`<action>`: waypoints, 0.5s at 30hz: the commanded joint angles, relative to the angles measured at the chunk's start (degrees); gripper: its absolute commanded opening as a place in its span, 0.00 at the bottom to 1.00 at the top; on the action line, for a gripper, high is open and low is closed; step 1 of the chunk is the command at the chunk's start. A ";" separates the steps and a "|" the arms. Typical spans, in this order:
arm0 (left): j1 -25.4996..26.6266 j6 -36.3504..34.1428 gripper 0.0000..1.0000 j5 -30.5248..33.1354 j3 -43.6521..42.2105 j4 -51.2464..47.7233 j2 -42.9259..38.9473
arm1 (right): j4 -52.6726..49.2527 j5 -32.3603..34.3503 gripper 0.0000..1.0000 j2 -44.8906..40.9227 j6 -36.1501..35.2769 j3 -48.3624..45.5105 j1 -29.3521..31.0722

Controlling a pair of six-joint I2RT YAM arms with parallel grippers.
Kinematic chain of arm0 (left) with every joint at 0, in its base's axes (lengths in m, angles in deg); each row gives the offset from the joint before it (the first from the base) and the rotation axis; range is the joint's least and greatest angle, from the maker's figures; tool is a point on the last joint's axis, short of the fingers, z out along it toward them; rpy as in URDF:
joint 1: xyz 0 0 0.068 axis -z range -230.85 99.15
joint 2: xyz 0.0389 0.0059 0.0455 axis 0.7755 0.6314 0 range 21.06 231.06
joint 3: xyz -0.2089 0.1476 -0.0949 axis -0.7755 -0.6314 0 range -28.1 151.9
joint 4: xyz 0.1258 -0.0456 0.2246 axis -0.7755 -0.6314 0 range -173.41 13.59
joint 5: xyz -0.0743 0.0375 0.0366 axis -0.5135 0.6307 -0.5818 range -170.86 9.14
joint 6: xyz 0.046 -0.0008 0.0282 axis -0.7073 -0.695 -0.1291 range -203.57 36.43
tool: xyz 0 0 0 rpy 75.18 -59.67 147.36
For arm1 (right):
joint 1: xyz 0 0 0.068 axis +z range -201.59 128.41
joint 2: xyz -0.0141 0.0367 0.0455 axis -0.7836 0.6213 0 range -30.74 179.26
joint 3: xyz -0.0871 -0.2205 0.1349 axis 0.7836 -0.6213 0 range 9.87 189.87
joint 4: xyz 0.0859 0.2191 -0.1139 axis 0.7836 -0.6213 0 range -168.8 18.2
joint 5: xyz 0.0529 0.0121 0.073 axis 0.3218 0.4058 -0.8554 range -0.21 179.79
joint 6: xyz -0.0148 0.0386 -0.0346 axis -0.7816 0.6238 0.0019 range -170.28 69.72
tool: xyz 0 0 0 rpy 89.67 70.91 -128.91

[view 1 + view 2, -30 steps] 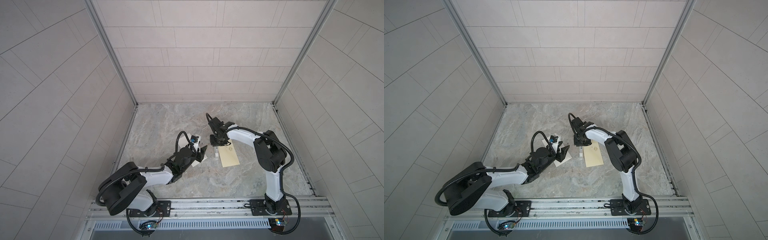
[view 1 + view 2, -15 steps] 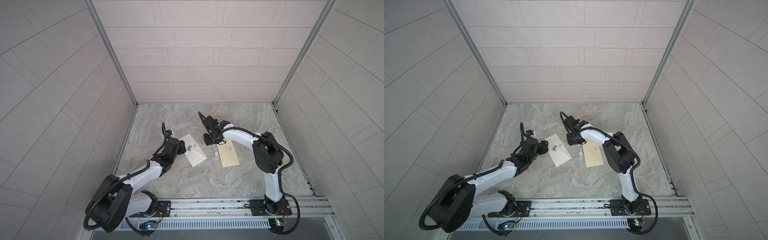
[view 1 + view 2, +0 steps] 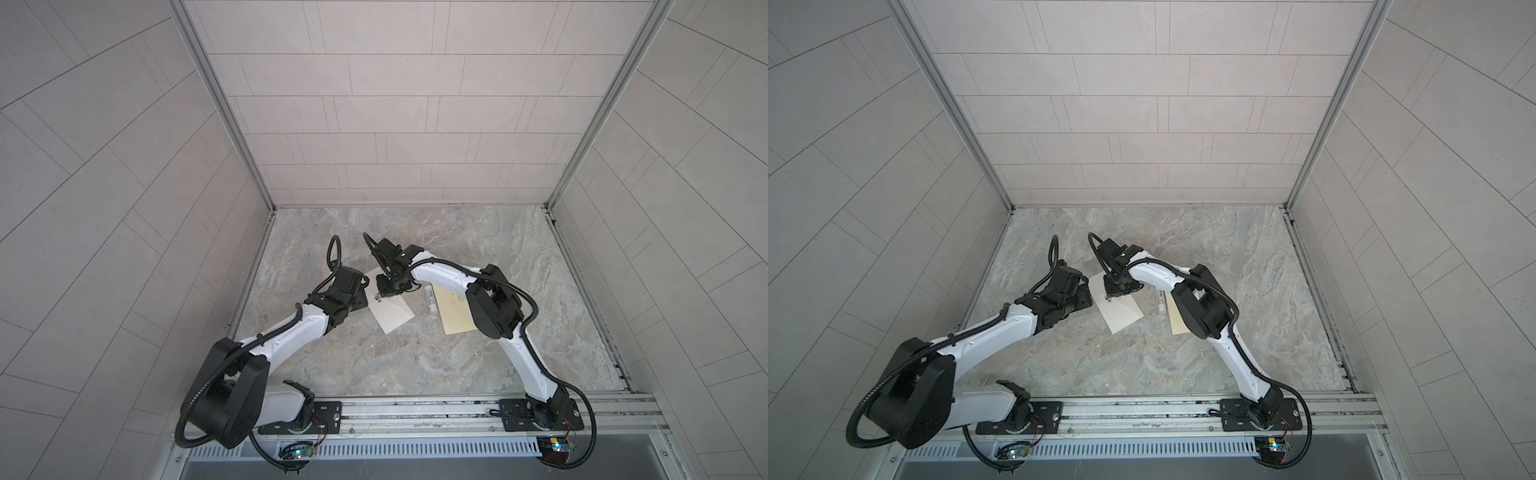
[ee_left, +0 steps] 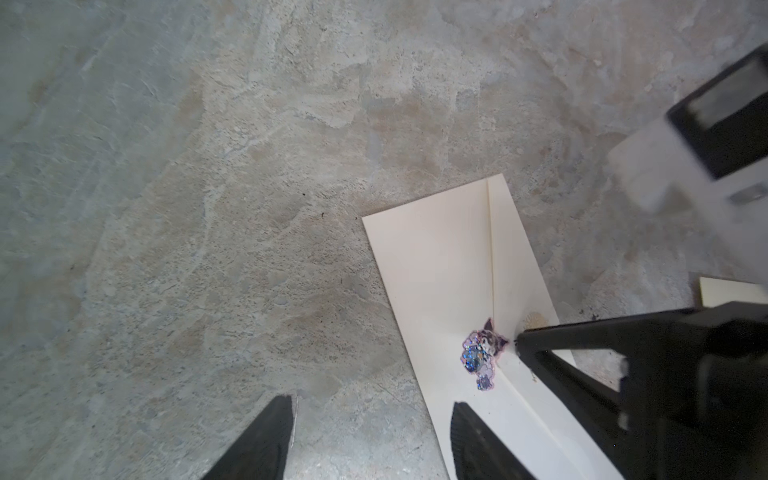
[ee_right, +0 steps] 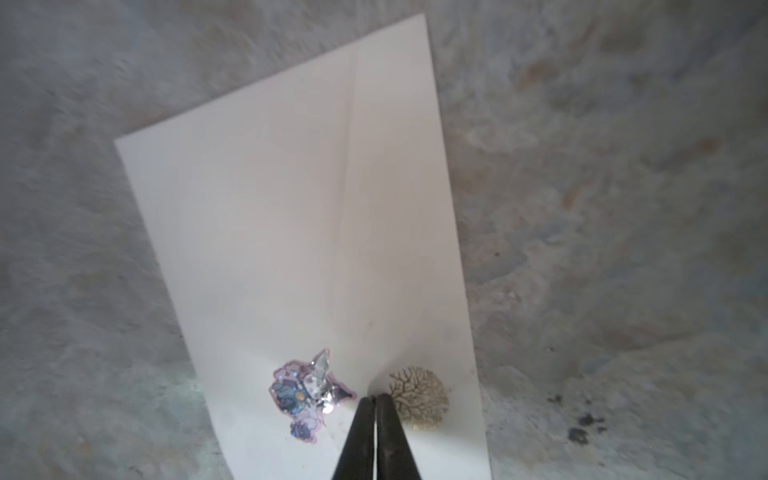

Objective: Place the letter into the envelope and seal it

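A white envelope [image 3: 392, 316] [image 3: 1121, 316] lies flat on the marble table with its flap folded down. A glittery sticker [image 5: 307, 392] [image 4: 482, 357] sits at the flap's tip, beside a round branch-patterned mark [image 5: 417, 395]. My right gripper [image 5: 375, 397] [image 3: 384, 296] is shut, its tips resting on the envelope [image 5: 299, 208] at the flap tip between sticker and mark. My left gripper [image 4: 372, 402] [image 3: 361, 291] is open at the envelope's left edge, one finger over the paper [image 4: 440, 270] and one over bare table. No letter shows outside the envelope.
A tan sheet [image 3: 455, 316] [image 3: 1177, 324] lies right of the envelope, partly under the right arm. A small tube [image 3: 431, 300] [image 3: 1160, 300] lies between them. Grey walls close in the table on three sides.
The right gripper moved left from the tan sheet onto the envelope and shut. The left arm drew off the envelope to the left, then came back to its edge, open.
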 commanded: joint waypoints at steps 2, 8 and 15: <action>-0.44 1.28 0.67 3.00 -1.23 -0.38 -2.92 | -9.29 2.95 0.08 5.17 3.50 1.13 1.48; -2.08 1.84 0.68 3.19 -0.94 -2.08 -3.98 | -17.54 12.78 0.06 8.38 3.23 3.79 4.61; -3.79 2.94 0.68 0.23 0.27 -3.36 -2.27 | -23.71 17.93 0.05 14.62 -1.27 6.37 9.09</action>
